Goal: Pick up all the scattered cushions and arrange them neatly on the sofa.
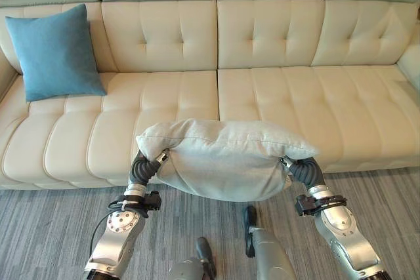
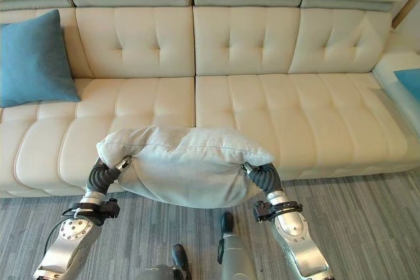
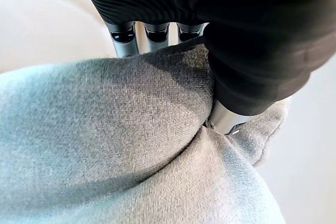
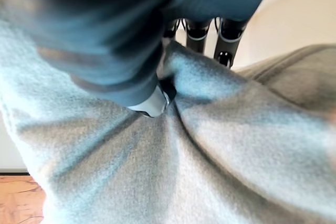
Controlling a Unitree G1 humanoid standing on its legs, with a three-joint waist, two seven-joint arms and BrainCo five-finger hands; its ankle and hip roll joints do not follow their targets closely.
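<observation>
Grey cushion (image 1: 223, 162), held off the floor between both hands, in front of the cream sofa's (image 1: 275, 96) seat edge, roughly level with the seam between the two seat sections. Upper edge of the cushion pulled fairly flat, body sagging below into a rounded belly. Left hand (image 3: 226, 121) at the cushion's left end, thumb pressed into the fabric from one side and fingers (image 3: 123, 40) passing behind the cloth on the other (fabric creased between them): a pinch grip on the cushion's edge. Right hand (image 4: 152, 100) at the cushion's right end, likewise clamped, thumb dug into the cloth, fingers (image 4: 228, 45) on the far side of a raised fold. Both wrists under dark ribbed covers, angled inward toward the cushion in the eye views. Blue cushion (image 1: 56, 54) upright against the sofa's backrest at the left end, leaning slightly, its lower edge on the seat, well apart from the grey one. Second blue object (image 2: 410, 82) (partly cut off, possibly another cushion) on the sofa's right-hand section. Grey-striped wood-grain floor (image 1: 59, 227) in front of the sofa.
</observation>
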